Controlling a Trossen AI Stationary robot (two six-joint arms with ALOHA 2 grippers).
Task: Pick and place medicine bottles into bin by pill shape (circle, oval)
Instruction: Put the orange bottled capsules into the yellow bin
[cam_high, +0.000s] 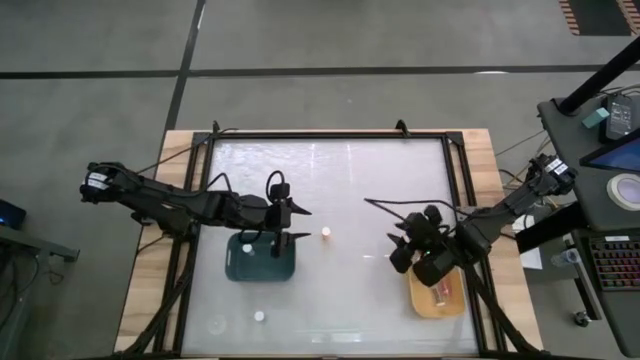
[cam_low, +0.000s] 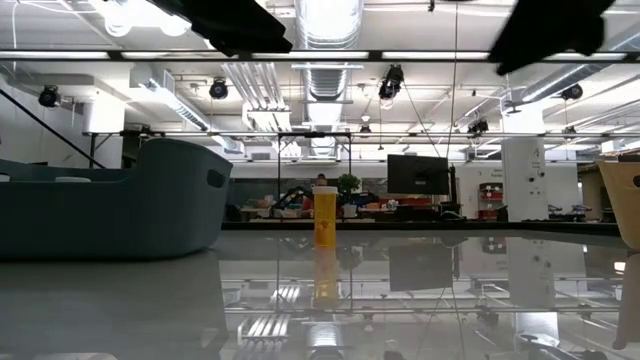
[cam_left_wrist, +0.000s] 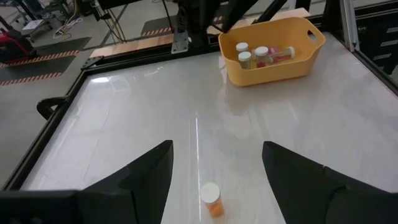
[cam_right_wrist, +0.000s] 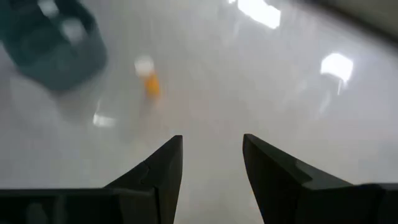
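An orange medicine bottle (cam_high: 326, 235) with a white cap stands upright on its base on the white table between the two trays; it also shows in the low view (cam_low: 325, 218), the left wrist view (cam_left_wrist: 212, 200) and the right wrist view (cam_right_wrist: 149, 78). My left gripper (cam_high: 297, 225) is open, above the dark teal tray's (cam_high: 236, 268) far right corner, just left of the bottle. My right gripper (cam_high: 396, 245) is open and empty, left of the yellow-orange tray (cam_high: 440, 300). Another bottle (cam_high: 259, 316) stands near the front edge. The teal tray holds white-capped bottles (cam_high: 247, 244).
The yellow-orange tray (cam_left_wrist: 271, 45) holds several bottles (cam_left_wrist: 256, 56), some upright and one lying. The table's dark metal frame (cam_high: 330, 136) runs along its edges. Bare table lies between the two trays and toward the far edge.
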